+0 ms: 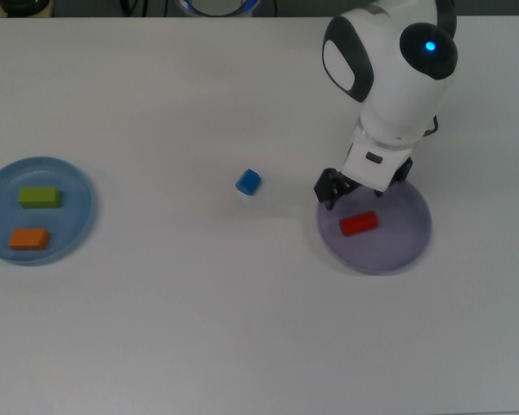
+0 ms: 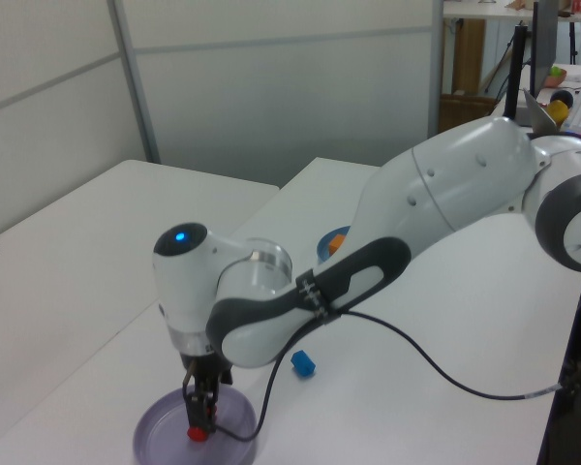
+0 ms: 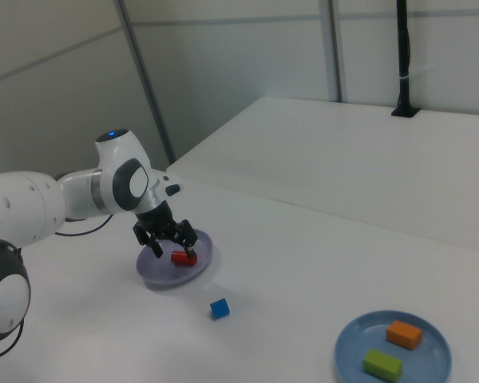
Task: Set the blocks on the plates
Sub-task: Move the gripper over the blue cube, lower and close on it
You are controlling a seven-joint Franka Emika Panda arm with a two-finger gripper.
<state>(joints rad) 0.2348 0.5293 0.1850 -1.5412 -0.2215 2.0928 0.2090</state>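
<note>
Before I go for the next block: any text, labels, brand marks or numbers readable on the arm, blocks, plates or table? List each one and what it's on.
None can be read in any view.
Arm: plain white and grey shell, only a blue light, no legible marking.
Red block, blue block, green block, orange block: plain coloured faces.
Purple plate, blue plate: unmarked.
Table: bare white, nothing printed.

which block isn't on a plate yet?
The blue block: it sits on bare table between the plates. Green, orange and red blocks are plated.
</note>
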